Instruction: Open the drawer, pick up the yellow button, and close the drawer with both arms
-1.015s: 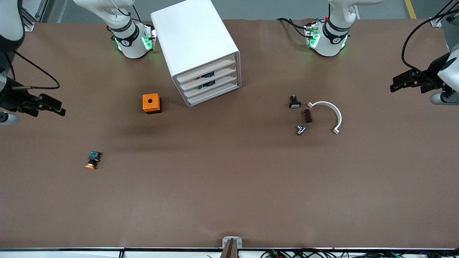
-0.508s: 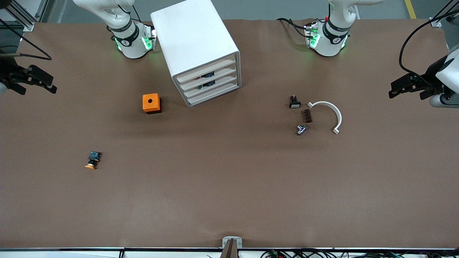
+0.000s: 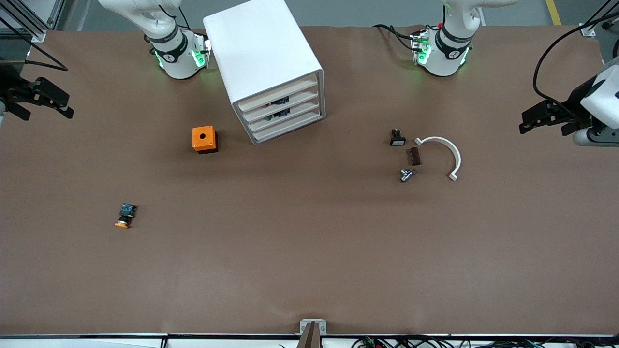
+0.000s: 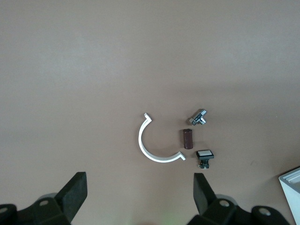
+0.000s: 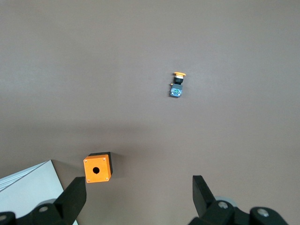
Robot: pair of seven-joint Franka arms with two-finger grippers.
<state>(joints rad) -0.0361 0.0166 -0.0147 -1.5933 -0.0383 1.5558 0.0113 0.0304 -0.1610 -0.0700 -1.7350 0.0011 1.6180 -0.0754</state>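
Left tool [image 4: 138, 192] and right tool [image 5: 138, 193] wide open, empty.

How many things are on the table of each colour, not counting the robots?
Orange: 2 — button, cube box
White: 2 — cabinet, curved piece
Black: 1 — small part with white face
Brown: 1 — block
Silver: 1 — metal fitting
Total: 7
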